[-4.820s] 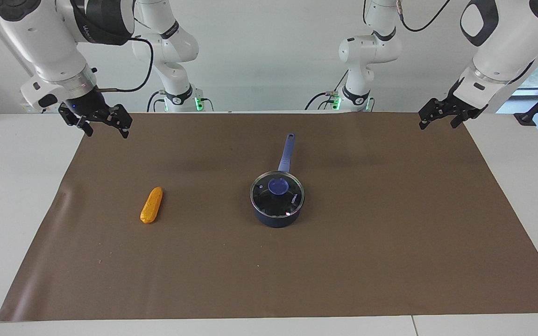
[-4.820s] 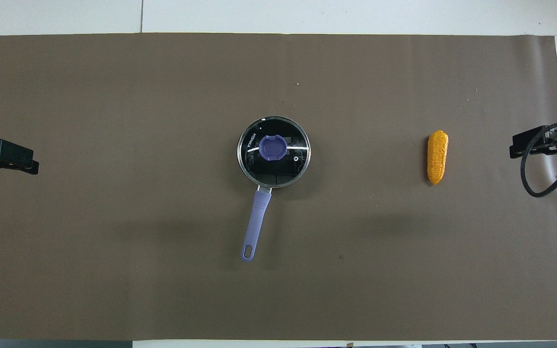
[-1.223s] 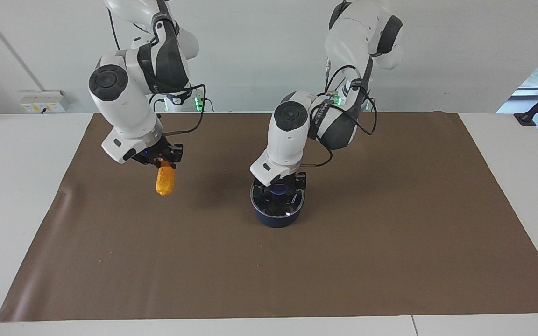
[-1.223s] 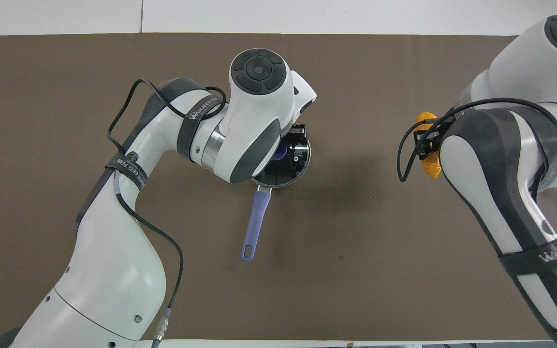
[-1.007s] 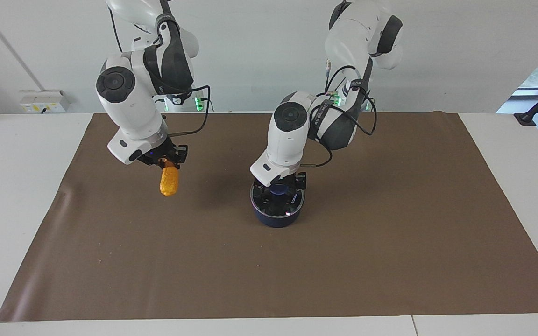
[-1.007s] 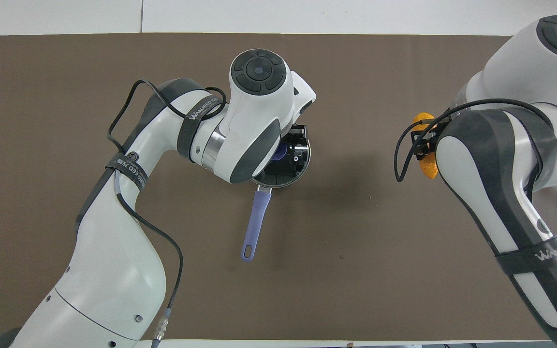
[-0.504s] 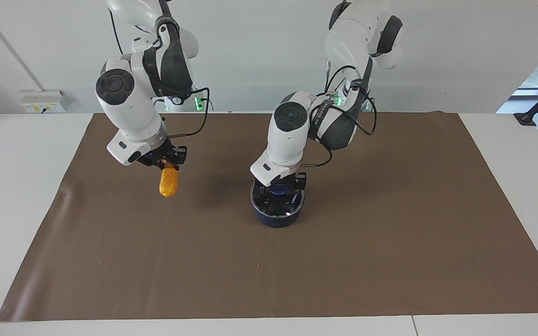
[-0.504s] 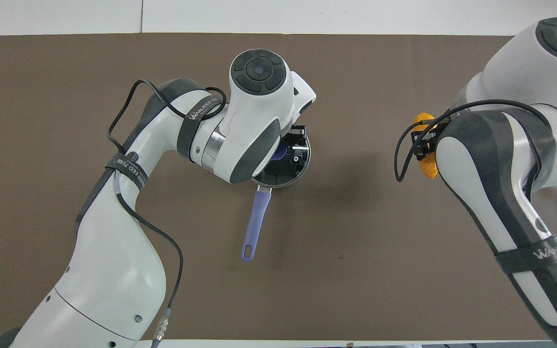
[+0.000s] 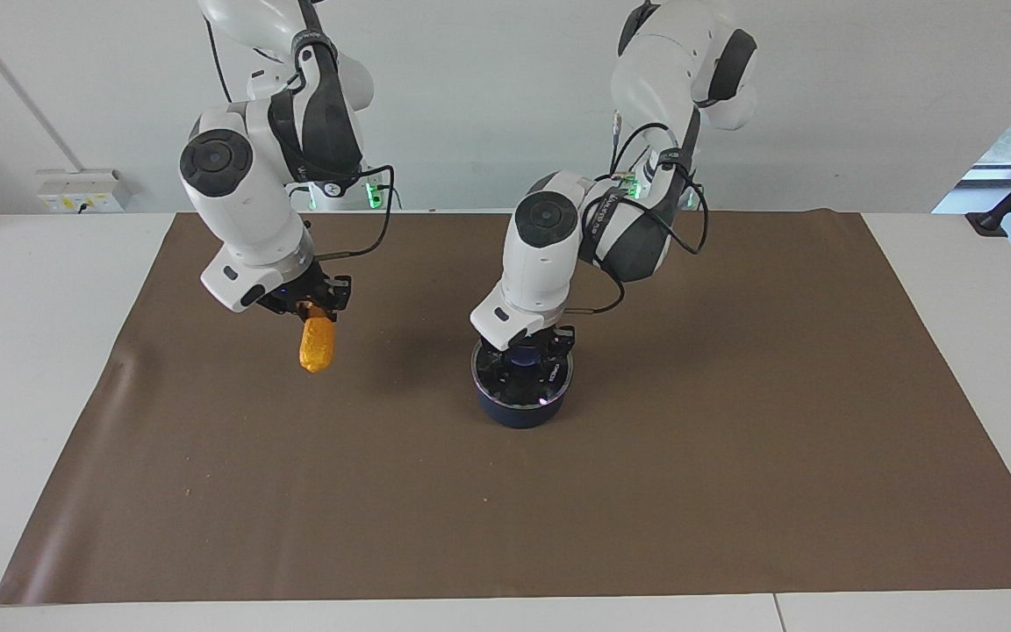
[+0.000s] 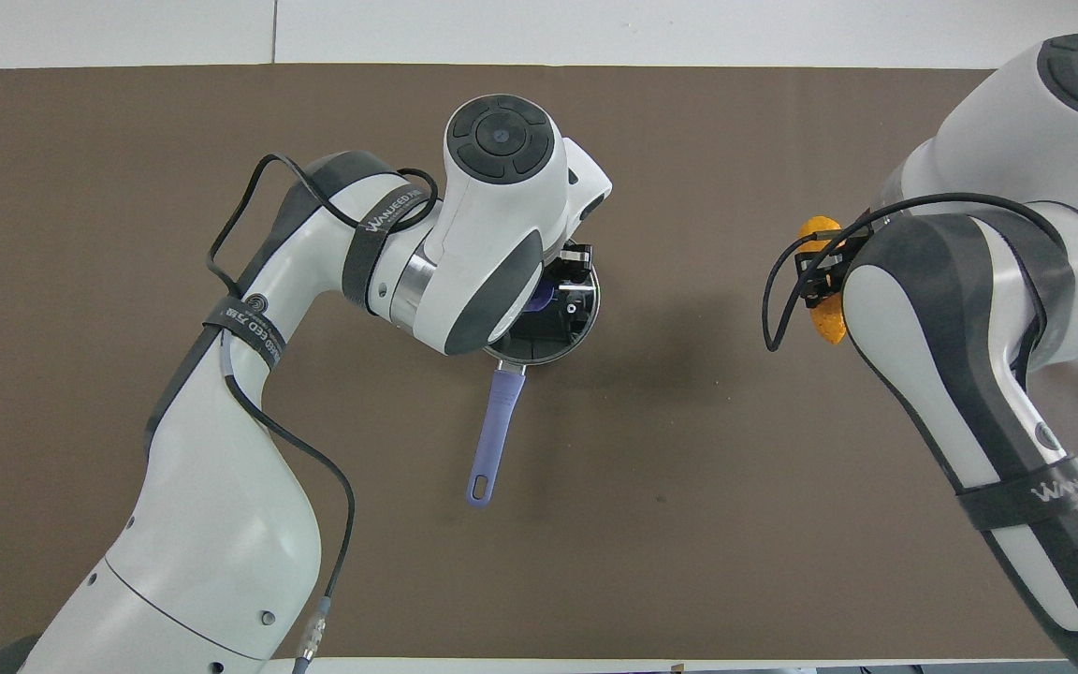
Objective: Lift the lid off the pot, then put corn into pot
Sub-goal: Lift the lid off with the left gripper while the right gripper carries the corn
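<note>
Facing view shows you the left gripper point(image 9: 524, 353) clamped on the lid point(image 9: 522, 379) knob, lid seated on the pot point(image 9: 520, 408); your right gripper point(image 9: 311, 309) holds the corn point(image 9: 316, 344) hanging below it, above the mat point(image 9: 690, 456).

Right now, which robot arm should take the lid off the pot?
The left one. Its tool sits at the lid knob on the pot. The right tool is busy holding the corn.
</note>
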`<state>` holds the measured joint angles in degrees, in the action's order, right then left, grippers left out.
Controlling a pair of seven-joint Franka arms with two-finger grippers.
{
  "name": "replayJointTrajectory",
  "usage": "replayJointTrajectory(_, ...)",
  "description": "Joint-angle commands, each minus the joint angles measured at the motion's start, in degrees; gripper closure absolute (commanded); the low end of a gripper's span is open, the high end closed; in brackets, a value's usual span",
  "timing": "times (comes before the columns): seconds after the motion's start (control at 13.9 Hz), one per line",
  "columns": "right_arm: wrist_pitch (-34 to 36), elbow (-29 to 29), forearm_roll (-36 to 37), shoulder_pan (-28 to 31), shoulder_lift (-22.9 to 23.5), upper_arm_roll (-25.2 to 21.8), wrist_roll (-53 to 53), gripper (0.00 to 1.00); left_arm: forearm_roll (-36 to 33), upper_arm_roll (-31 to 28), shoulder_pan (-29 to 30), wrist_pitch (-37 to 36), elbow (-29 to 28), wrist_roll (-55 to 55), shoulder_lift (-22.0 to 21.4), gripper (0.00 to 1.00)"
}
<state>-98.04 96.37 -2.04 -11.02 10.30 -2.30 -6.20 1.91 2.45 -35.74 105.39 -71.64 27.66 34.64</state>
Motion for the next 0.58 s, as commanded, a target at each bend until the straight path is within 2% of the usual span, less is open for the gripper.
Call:
replayJointTrajectory(0.0,-2.3,1.2,0.1,0.3,-0.6,0.5,-1.3,1.0,1.7,-0.9,-0.1,-3.3,-0.8,0.1,-3.0,0.84)
replayJointTrajectory(0.07,-2.7,1.3,0.0,0.3,-0.6,0.5,-1.4,1.0,2.8,-1.3,0.1,-4.7,-0.3,0.1,-3.8,0.94)
replayJointTrajectory(0.14,-2.9,1.4,-0.1,0.2,-0.6,0.5,-1.4,1.0,3.3,-1.5,0.4,-6.3,0.2,0.1,-5.0,0.99)
replayJointTrajectory(0.29,-3.9,1.8,-0.6,0.1,-0.6,0.6,-1.4,1.0,3.4,-1.7,1.4,-8.6,0.4,0.1,-6.8,1.0)
replayJointTrajectory(0.43,-6.0,0.6,-0.9,-4.1,0.1,1.1,-4.8,1.0,3.3,-1.6,5.8,-10.7,0.2,-0.5,-9.4,1.0)
replayJointTrajectory(0.5,-6.5,-0.6,-1.3,-7.0,0.7,1.1,-9.8,1.0,3.0,-1.6,8.6,-11.1,-0.1,-1.2,-10.4,1.0)
